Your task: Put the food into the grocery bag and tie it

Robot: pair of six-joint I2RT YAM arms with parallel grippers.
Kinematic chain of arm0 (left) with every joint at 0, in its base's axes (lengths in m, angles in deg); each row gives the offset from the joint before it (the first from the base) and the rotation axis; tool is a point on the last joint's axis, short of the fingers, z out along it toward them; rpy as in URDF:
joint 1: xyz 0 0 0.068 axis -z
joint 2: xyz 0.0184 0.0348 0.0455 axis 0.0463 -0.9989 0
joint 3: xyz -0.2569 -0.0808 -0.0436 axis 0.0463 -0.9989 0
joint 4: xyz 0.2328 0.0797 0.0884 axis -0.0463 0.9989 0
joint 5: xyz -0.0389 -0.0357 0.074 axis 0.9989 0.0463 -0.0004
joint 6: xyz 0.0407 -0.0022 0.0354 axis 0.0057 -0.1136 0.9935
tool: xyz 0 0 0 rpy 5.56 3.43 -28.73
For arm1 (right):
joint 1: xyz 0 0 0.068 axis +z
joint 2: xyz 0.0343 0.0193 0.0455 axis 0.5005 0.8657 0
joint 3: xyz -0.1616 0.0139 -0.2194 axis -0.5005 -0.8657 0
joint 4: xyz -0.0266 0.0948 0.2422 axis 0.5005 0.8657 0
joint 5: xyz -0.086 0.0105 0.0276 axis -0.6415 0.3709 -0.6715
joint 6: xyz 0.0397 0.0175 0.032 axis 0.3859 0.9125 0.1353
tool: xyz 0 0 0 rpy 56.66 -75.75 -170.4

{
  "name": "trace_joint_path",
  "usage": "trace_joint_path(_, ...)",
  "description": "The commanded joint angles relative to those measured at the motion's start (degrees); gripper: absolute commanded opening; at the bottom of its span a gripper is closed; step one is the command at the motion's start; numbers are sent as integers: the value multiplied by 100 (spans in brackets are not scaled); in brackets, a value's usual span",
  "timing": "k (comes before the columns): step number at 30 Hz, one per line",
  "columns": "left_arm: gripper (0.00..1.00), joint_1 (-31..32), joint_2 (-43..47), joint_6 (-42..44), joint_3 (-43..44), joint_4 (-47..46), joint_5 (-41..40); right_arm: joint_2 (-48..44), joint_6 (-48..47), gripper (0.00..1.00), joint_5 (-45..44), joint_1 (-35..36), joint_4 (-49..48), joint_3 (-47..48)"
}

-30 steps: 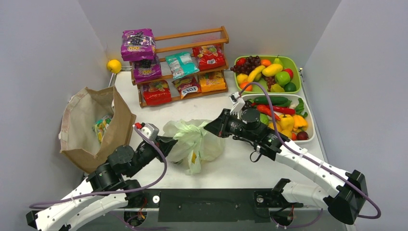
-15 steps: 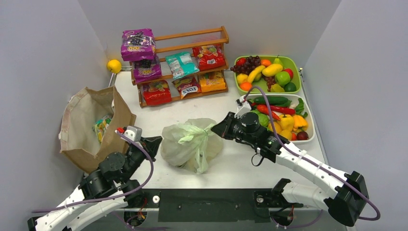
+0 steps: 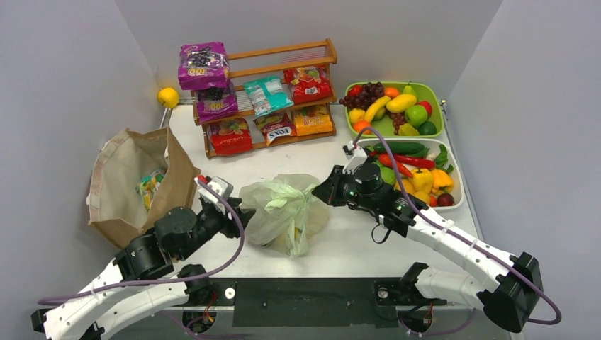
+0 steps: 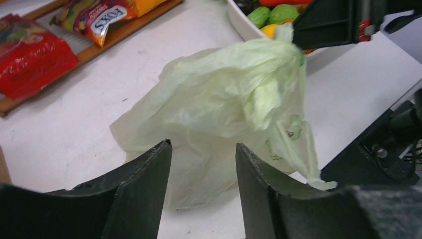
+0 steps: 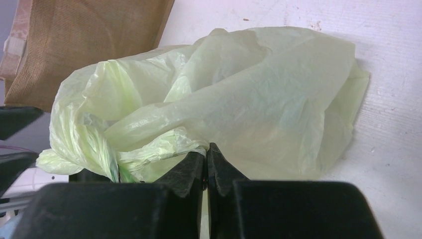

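Note:
The grocery bag [image 3: 283, 209] lies slumped mid-table, pale green, its handles twisted together on top. My right gripper [image 3: 317, 191] is at its right side, shut on a twisted strand of the bag [image 5: 164, 144] right at the gripper's [image 5: 206, 148] tips. My left gripper [image 3: 244, 212] stands open just left of the bag, a little apart from it. In the left wrist view nothing lies between its fingers [image 4: 204, 145], and the bag [image 4: 224, 104] sits just beyond them. Food shows as snack packets [image 3: 273, 126] on a rack, fruit [image 3: 388, 105] and vegetables [image 3: 411, 164] in trays.
A brown paper bag [image 3: 135, 184] lies open at the left, close to my left arm. The wooden rack [image 3: 312, 51] stands at the back. A green tray [image 3: 434, 92] and a white tray [image 3: 457, 202] sit at the right, beside my right arm. A yellow ball [image 3: 168, 96] rests back left.
My left gripper drew back from the bag, then came forward again with its jaws opened. The bag sagged onto the table. My right gripper kept its grip and shifted slightly.

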Motion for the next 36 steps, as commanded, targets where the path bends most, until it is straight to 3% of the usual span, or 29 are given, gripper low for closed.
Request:
trace_joint_path(1, 53, -10, -778, 341, 1211, 594, 830, 38, -313, 0, 26, 56, 44, 340)
trace_joint_path(4, 69, -19, -1466, 337, 1923, 914, 1431, 51, -301, 0, 13, 86, 46, 347)
trace_joint_path(11, 72, -42, -2871, 359, 2902, 1734, 1810, 42, -279, 0, 44, 138, 49, 307)
trace_joint_path(17, 72, -122, -3347, 409, 3167, 1860, 1821, 52, -287, 0, 61, 160, 80, 325)
trace_joint_path(28, 61, -151, -3449, 399, 3151, 1775, 1645, 90, -339, 0, 178, 161, 38, 362)
trace_joint_path(36, 41, -153, -3612, 342, 3281, 1622, 1762, 141, -314, 0, 202, 176, -20, 326)
